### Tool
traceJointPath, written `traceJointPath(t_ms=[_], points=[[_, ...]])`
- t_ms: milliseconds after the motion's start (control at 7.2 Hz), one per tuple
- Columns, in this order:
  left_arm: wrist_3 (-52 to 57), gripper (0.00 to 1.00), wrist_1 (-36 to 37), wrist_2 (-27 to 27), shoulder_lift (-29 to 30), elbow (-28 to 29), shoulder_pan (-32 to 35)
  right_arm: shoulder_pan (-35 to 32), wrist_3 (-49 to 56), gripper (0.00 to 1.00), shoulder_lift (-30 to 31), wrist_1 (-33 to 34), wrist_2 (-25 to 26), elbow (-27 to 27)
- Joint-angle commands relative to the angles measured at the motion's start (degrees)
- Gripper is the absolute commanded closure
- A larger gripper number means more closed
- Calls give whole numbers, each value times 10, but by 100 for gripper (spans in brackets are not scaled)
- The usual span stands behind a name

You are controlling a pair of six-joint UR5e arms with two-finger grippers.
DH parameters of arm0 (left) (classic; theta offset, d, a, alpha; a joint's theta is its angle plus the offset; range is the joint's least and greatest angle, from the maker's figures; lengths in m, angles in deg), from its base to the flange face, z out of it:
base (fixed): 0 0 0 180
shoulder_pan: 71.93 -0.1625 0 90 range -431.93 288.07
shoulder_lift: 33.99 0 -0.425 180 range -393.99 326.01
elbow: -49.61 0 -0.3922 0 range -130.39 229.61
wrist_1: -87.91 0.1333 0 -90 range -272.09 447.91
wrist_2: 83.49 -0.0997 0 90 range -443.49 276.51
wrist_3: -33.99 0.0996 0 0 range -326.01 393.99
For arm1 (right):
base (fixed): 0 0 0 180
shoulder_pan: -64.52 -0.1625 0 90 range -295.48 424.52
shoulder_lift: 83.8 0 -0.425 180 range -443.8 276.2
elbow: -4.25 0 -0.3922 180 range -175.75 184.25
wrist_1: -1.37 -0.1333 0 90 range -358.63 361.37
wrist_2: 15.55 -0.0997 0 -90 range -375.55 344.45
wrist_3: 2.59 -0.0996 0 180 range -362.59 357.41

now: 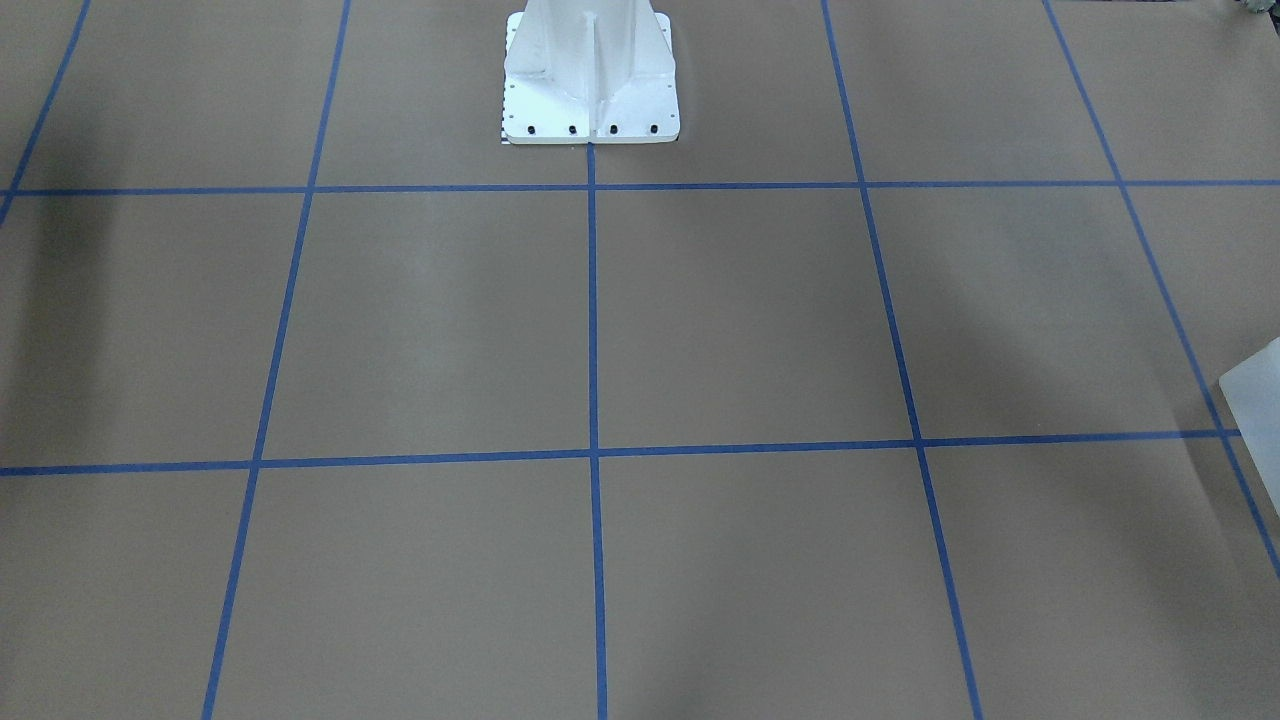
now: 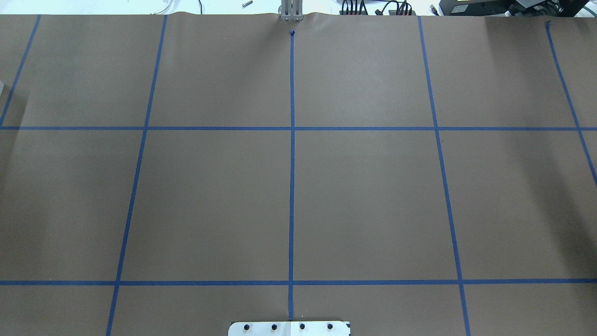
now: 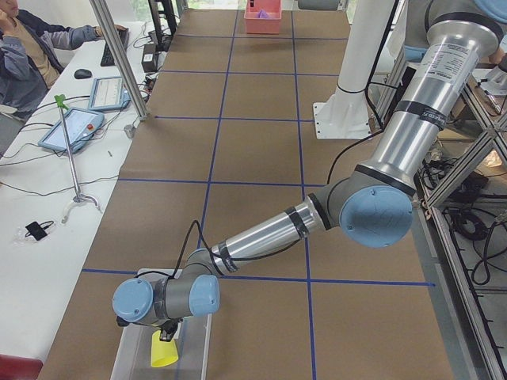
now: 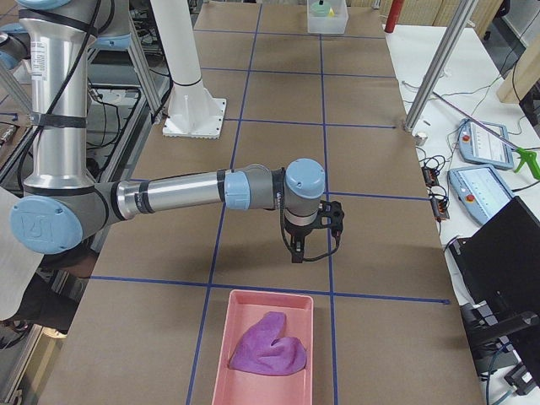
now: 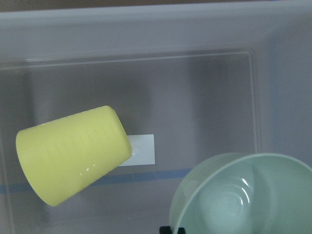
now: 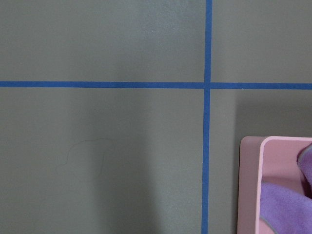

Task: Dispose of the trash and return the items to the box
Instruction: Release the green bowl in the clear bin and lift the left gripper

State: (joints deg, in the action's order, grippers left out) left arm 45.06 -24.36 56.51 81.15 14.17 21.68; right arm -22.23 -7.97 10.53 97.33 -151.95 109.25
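Observation:
A clear plastic box (image 5: pixel 146 34) fills the left wrist view. A yellow cup (image 5: pixel 73 153) lies on its side in it, and a pale green bowl (image 5: pixel 243 195) shows at the lower right, close to the camera. A black bit of finger touches the bowl's rim; I cannot tell if it grips. In the exterior left view my left gripper (image 3: pixel 168 331) hangs over the box (image 3: pixel 131 356) and cup (image 3: pixel 164 352). My right gripper (image 4: pixel 314 246) hovers above the table just beyond a pink tray (image 4: pixel 253 308) holding a purple cloth (image 4: pixel 270 346); it is open.
The white robot pedestal (image 1: pixel 590 80) stands at the table's back middle. Brown paper with blue tape lines covers the table. A corner of the clear box (image 1: pixel 1255 395) shows at the edge. A side desk with tablets (image 3: pixel 71 131) and a seated operator (image 3: pixel 32 47) lie beyond.

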Motion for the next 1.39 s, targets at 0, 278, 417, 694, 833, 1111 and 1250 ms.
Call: traceJointPath(t_ms=[0, 278, 417, 694, 833, 1111, 1250], points=[[-24, 100, -46, -2, 8, 40, -6, 17, -39, 0, -1, -1, 1, 11], [-29, 59, -46, -3, 9, 40, -11, 26, -59, 0, -1, -1, 1, 20], [-31, 3, -45, -2, 15, 37, -14, 26, -59, 0, 0, -1, 1, 20], [-46, 2, -35, 23, 32, 9, -7, 26, -59, 0, 0, -1, 1, 21], [-95, 2, -3, 54, 19, -75, 2, 26, -58, 0, 7, 0, 3, 33], [-117, 2, 29, 18, -60, -282, -6, 26, -56, 0, 26, 0, 7, 55], [-118, 2, 59, -7, -92, -358, -19, 26, -53, 0, 35, 0, 11, 58]])
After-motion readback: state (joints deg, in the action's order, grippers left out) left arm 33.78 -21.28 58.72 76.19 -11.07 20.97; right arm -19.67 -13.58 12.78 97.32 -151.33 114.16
